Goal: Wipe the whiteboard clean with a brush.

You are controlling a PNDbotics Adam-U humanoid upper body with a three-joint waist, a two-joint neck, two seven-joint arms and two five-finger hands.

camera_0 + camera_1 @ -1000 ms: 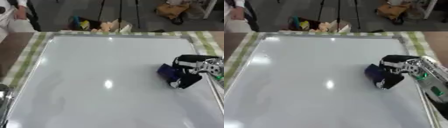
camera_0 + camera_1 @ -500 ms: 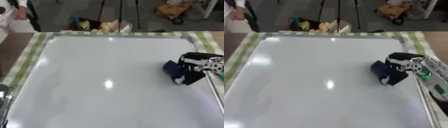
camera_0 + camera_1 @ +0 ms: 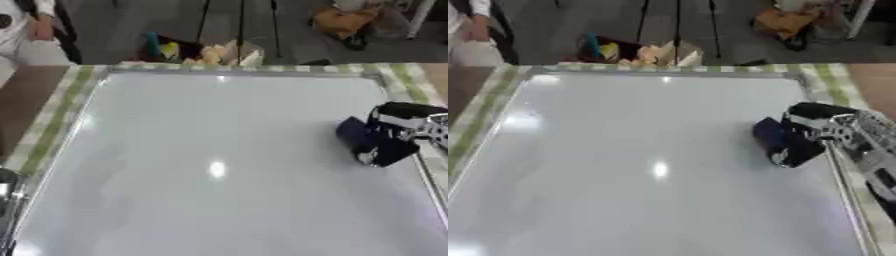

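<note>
At the right edge of the whiteboard, roughly mid-height: 1 right hand, fingers curled round a dark blue brush and holding it; brush face appears to be down on the board, just inside the metal frame.

Board surface: white, glossy, 1 bright glare spot near centre; no clear marks readable on it, only faint grey smudging toward the lower left.

Left hand: partly shown at the left edge of the left eye view.

Handling note, as judgement: keep the brush flat against the board, work in long overlapping strokes parallel to the frame, and stop short of the rim so the brush does not catch on it. The smudged lower-left area probably wants a pass.

Change against 1 second ago: hand and brush sit slightly higher on the board and closer to the right frame; the board itself looks the same.
</note>
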